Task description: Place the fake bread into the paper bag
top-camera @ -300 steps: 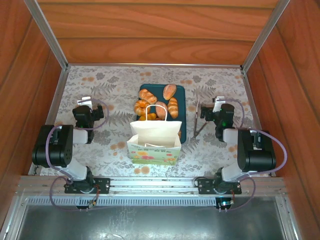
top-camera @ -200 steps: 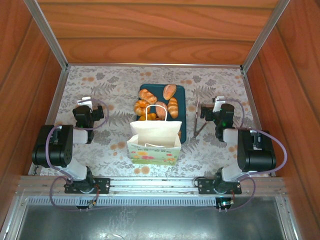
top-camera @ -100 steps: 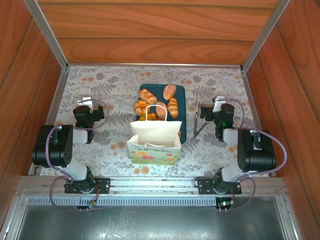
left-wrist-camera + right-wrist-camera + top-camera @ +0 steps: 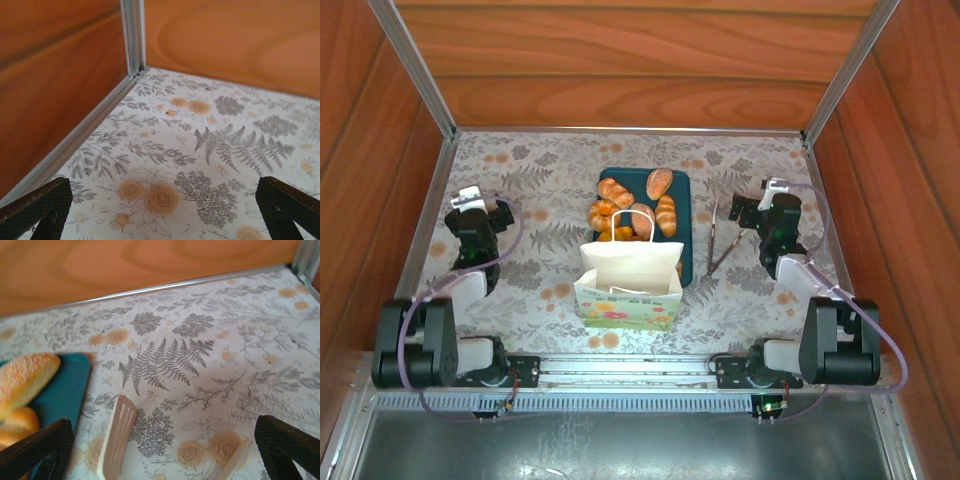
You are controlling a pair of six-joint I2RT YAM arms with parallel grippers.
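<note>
Approach step: left gripper (image 4: 162, 206) and right gripper (image 4: 161, 447) spread, empty; bread (image 4: 25, 377) lies ahead-left of the right, which should next pinch one for the bag (image 4: 632, 262).

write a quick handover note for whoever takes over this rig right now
Left gripper: open, empty, over bare table near the left wall.
Right gripper: open, empty, by the white tongs lying right of the tray.
Fake bread: piled on the teal tray, mid-table.
Paper bag: upright at the tray's near edge.
Done: nothing, no piece picked up yet.
Left: move every piece into the bag.
</note>
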